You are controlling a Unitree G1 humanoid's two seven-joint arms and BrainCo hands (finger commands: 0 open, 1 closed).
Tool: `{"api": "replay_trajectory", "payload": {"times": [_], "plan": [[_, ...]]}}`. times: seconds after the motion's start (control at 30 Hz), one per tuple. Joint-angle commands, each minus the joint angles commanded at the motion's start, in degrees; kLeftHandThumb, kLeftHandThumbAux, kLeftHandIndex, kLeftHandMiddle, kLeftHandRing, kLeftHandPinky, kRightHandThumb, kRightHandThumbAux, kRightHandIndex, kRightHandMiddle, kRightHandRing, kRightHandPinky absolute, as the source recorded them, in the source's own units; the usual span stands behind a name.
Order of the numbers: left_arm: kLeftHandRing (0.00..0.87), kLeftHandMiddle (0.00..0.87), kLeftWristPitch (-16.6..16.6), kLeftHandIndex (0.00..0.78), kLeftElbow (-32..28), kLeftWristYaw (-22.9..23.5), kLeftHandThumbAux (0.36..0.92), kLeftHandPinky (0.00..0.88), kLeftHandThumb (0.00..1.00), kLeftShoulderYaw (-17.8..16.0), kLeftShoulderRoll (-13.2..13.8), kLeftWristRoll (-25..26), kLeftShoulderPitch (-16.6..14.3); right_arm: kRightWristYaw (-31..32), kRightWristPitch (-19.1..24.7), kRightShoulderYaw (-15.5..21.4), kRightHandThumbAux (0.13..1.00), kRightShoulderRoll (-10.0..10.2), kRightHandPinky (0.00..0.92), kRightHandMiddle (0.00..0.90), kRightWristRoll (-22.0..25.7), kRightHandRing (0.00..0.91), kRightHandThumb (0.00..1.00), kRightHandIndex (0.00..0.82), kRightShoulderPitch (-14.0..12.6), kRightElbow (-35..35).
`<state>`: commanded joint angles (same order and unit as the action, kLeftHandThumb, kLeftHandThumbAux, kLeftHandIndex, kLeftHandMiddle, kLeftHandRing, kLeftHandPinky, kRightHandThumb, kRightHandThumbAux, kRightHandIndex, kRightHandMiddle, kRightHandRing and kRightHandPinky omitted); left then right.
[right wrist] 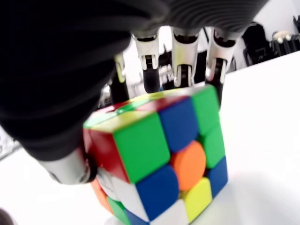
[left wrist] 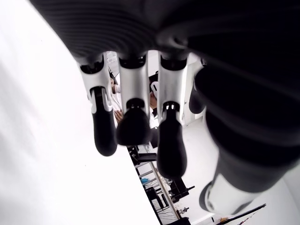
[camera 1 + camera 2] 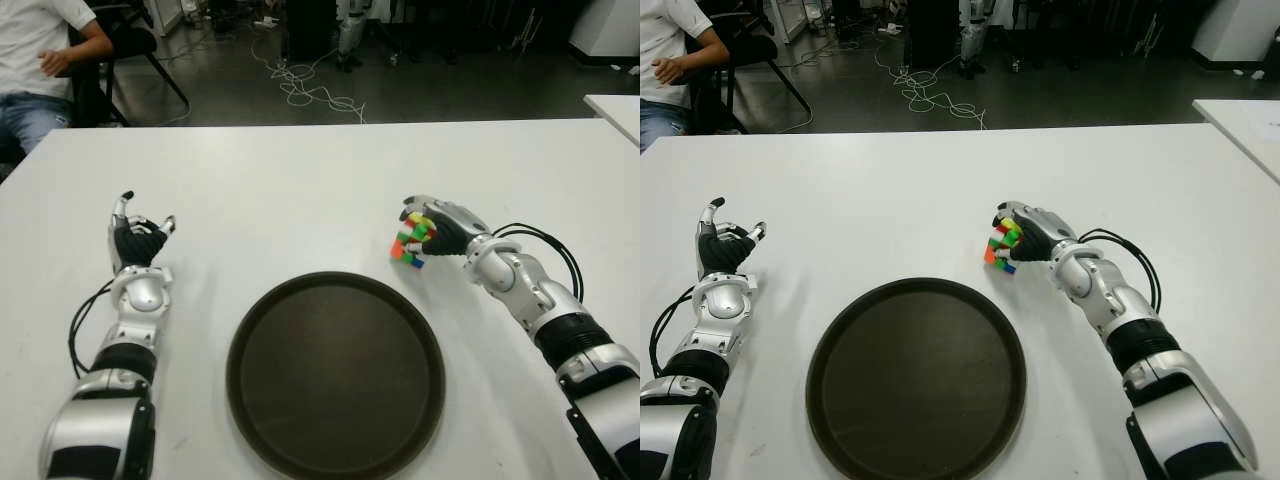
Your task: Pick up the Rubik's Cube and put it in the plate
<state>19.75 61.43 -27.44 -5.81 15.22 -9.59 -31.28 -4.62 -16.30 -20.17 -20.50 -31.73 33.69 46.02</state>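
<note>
Eye views: Rubik's Cube (image 3: 412,240) at plate's (image 3: 335,372) 1 o'clock, just off rim, tilted corner-down on table (image 3: 300,190); right hand (image 3: 440,228) wraps it. Plate holds nothing. Left hand (image 3: 137,240) at plate's 9-10 o'clock.
Left wrist: fingers (image 2: 133,126) loose, holding nothing.
Right wrist: fingers (image 1: 182,61) clasp cube's far side.

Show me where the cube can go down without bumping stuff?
The plate is bare all over. The table is also free between the left hand and the right hand, which holds the Rubik's Cube.

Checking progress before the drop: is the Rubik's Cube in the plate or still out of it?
Out. The Rubik's Cube is gripped by the right hand just beyond the empty plate's far right rim.
</note>
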Motion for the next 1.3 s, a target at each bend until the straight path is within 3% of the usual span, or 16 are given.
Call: {"api": "replay_trajectory", "payload": {"times": [0.03, 0.1, 0.33, 0.53, 1.3], "plan": [[0.556, 0.441, 0.1, 0.115, 0.0, -0.1, 0.788, 0.555, 0.000, 0.0, 0.0, -0.1, 0.0, -0.4, 0.0, 0.3, 0.719, 0.2, 0.735, 0.750, 0.3, 0.750, 0.702, 0.432, -0.1, 0.0], [0.493, 0.398, 0.3, 0.115, -0.1, 0.0, 0.784, 0.501, 0.000, 0.2, 0.1, -0.2, 0.1, -0.8, 0.1, 1.5, 0.717, 0.8, 0.754, 0.768, 1.7, 0.766, 0.706, 0.434, -0.4, 0.1], [0.413, 0.331, 0.6, 0.130, -0.4, -0.2, 0.794, 0.470, 0.000, 0.2, 0.0, -0.3, 0.2, 0.2, -0.3, 3.8, 0.713, 2.0, 0.787, 0.795, 5.2, 0.794, 0.715, 0.437, -0.8, 0.4], [0.318, 0.261, 0.5, 0.128, -0.5, -0.8, 0.794, 0.368, 0.001, 0.3, 0.0, -0.6, 0.2, 1.6, 0.1, 4.9, 0.712, 2.4, 0.788, 0.799, 7.1, 0.798, 0.720, 0.438, -1.1, 0.0], [0.264, 0.216, 0.6, 0.138, -0.1, -1.3, 0.798, 0.349, 0.018, 0.5, 0.1, -0.9, 0.1, 3.7, -0.6, 5.4, 0.712, 2.3, 0.782, 0.794, 8.1, 0.791, 0.720, 0.438, -1.0, 0.3]]}}
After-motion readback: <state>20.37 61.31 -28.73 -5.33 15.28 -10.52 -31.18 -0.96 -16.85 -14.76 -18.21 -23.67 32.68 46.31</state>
